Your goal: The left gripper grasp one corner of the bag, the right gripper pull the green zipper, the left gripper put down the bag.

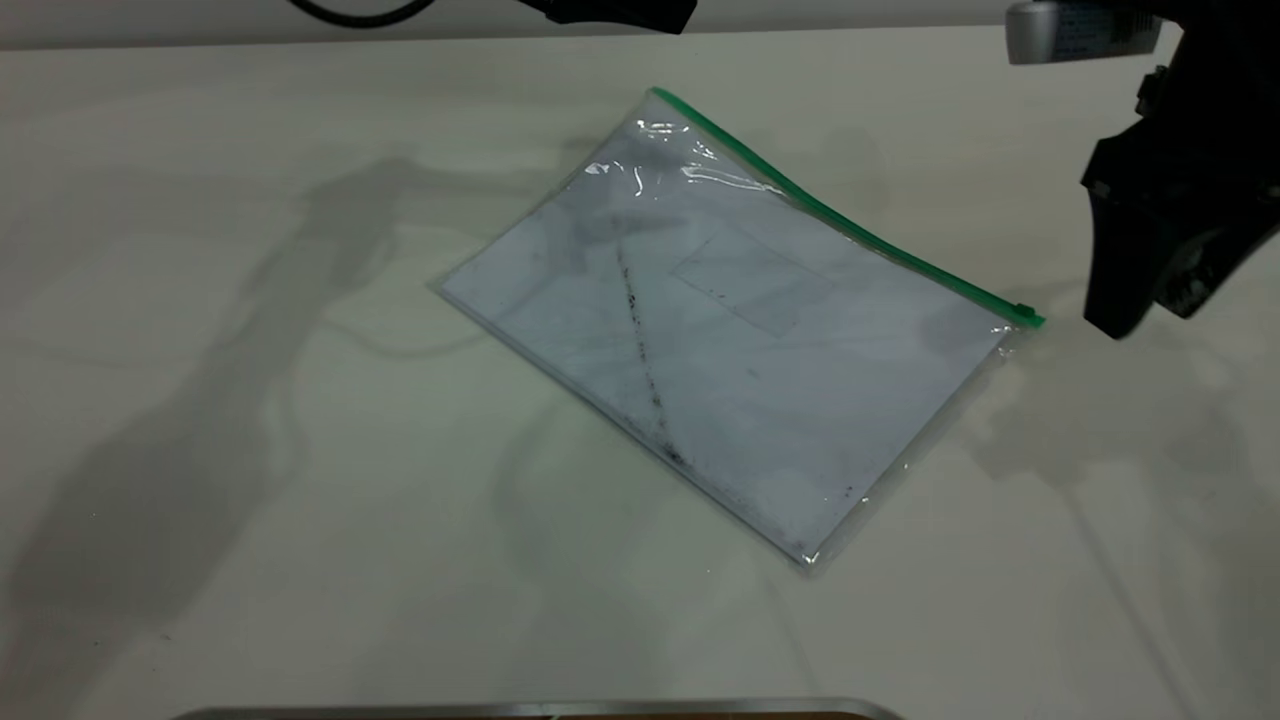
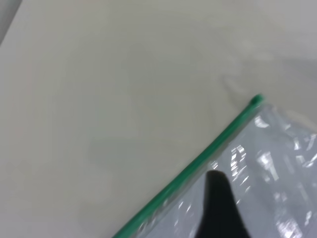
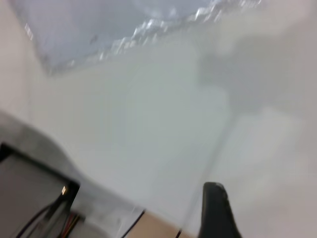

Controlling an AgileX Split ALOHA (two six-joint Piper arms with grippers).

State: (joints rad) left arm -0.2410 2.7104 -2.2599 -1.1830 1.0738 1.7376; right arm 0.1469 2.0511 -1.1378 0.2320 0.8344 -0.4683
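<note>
Blocky black right gripper (image 1: 1130,310) under a silver wrist camera (image 1: 1080,30); black left gripper (image 2: 220,210).

A robotics lab bench, to judge by the bare off-white table (image 1: 300,450), black robot arm (image 1: 1180,180) above it, and loose wiring at the table edge (image 3: 54,218).

The clear bag (image 1: 740,340) lies flat and skewed, its green zipper (image 1: 850,215) along the far edge.

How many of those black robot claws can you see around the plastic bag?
2. The left tool barely shows at the exterior view's top edge, beyond the bag. The right tool hangs beside the bag's green zipper end.
</note>
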